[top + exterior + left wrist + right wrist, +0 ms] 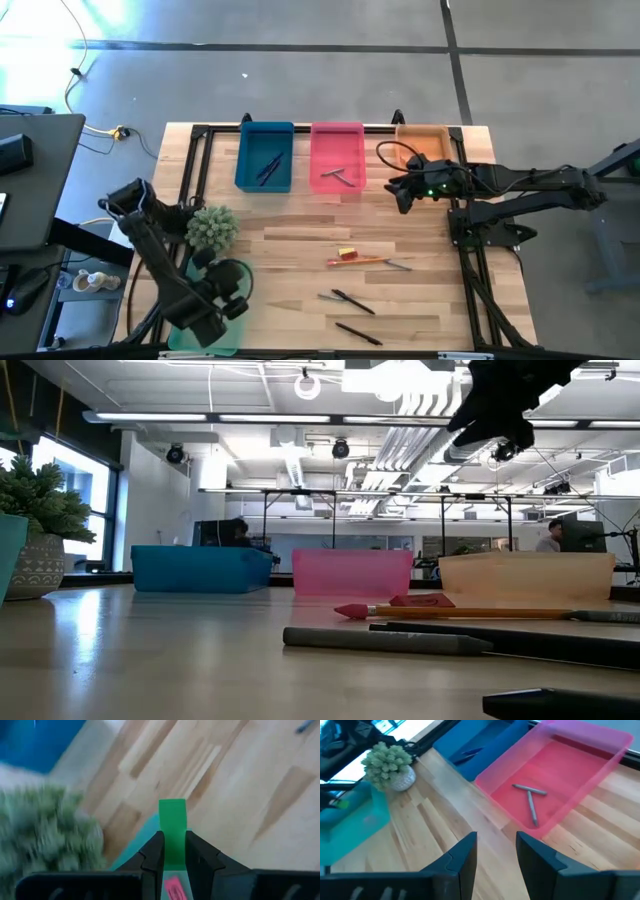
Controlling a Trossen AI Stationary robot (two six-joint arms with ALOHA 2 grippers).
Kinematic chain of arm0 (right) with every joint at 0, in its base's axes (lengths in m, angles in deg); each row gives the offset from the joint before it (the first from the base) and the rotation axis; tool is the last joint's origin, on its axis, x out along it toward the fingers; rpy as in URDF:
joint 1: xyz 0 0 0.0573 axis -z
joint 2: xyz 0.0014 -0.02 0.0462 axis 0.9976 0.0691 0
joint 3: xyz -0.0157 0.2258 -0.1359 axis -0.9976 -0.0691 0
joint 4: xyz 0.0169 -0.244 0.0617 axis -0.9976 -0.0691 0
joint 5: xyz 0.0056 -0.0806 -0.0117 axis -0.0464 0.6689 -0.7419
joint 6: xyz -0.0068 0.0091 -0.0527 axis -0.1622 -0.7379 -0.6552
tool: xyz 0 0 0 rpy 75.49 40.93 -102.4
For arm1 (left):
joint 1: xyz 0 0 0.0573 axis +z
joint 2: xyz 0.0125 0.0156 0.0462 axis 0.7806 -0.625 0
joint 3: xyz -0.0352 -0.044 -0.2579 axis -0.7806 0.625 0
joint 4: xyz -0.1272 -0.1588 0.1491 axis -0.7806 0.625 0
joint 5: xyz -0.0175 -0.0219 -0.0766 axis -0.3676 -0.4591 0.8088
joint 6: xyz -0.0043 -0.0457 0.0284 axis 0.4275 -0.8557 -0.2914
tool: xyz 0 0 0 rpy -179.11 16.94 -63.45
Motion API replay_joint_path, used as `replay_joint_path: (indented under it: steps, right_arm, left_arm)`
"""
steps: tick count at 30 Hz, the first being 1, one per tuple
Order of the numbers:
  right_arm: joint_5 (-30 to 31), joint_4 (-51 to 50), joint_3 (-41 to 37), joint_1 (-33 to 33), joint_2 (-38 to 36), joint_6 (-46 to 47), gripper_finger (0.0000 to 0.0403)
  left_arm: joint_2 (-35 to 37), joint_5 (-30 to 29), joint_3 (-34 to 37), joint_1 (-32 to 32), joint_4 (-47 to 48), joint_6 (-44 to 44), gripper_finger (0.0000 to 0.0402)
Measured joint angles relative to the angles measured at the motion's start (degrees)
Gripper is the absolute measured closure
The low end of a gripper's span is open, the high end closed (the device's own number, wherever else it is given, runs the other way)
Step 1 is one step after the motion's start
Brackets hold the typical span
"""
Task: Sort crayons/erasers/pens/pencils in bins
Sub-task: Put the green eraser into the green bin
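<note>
My left gripper (236,300) hangs over the translucent green bin (360,820) at the near left, shut on a green eraser (172,822). A pink eraser (174,889) lies in that bin below it. My right gripper (496,842) waits open and holds nothing, in front of the orange bin (422,145). The blue bin (265,157) holds pens and the pink bin (337,158) holds two grey crayons (532,802). A yellow eraser (347,252), a pencil (360,261), a crayon (400,266) and two black pens (345,299) lie flat on the table. My left gripper pinches the green eraser's two flat sides (173,851) between its two fingers. The eraser's free end sticks out past the fingertips. The fingers slant downward. The eraser is lifted clear, above the green bin.
A potted plant (212,228) stands just behind the green bin, close to my left arm. A black frame (200,135) runs along the table's edges. Bare wood lies between the far bins and the loose items.
</note>
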Motion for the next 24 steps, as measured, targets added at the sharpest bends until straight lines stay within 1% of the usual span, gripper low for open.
replay_joint_path:
  steps: [4,11,16,21,24]
  right_arm:
    - [-0.9,2.1,0.0,-0.6,0.0,-2.3,0.0274]
    - [-1.1,6.4,0.0,-4.0,0.0,-6.7,0.0274]
    - [0.0,7.1,0.4,-7.0,0.9,-9.5,0.0274]
    - [1.1,6.8,4.2,-9.8,4.9,-14.2,0.0274]
    - [1.3,3.5,7.1,-11.4,8.1,-15.9,0.0274]
  left_arm:
    - [0.0,4.2,3.5,-4.2,-1.4,-9.7,0.0351]
    - [0.0,7.2,8.9,-8.8,-8.9,-21.5,0.0351]
    - [-0.1,10.8,12.4,-10.3,-15.9,-23.6,0.0351]
    - [-0.1,13.2,16.1,-10.5,-22.8,-23.8,0.0351]
    - [-0.1,14.3,18.1,-10.5,-26.1,-23.8,0.0351]
